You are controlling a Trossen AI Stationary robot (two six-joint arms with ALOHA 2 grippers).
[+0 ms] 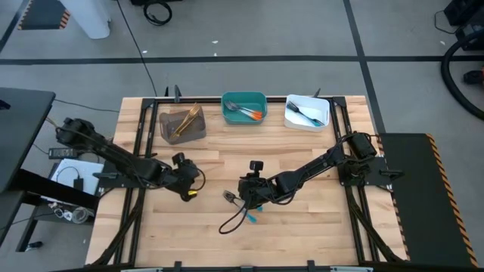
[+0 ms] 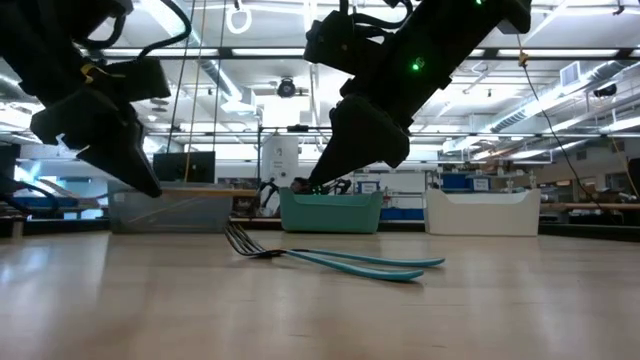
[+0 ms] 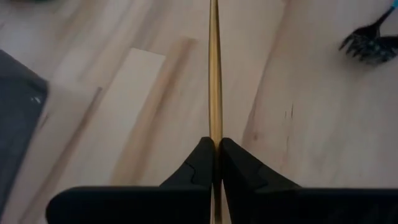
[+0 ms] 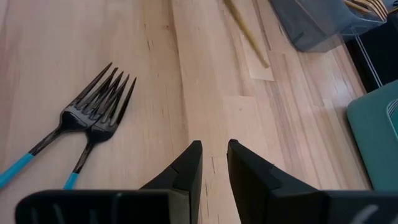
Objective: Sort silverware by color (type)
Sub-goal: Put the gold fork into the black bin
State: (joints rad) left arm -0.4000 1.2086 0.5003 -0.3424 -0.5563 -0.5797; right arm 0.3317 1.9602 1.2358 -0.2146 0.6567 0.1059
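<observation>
From above, I see gold pieces in the grey bin [image 1: 182, 125], orange-handled ones in the teal bin [image 1: 243, 109], blue-handled ones in the white bin [image 1: 308, 112]; sorting looks mostly done. Low view: two blue-handled forks [image 2: 330, 259] lie on the table [image 2: 320, 310], unsorted. Left wrist: my left gripper [image 3: 217, 155] is pinched tight on a gold utensil [image 3: 214, 68]. Right wrist: my right gripper [image 4: 214, 163] stands slightly parted, empty, near those forks.
</observation>
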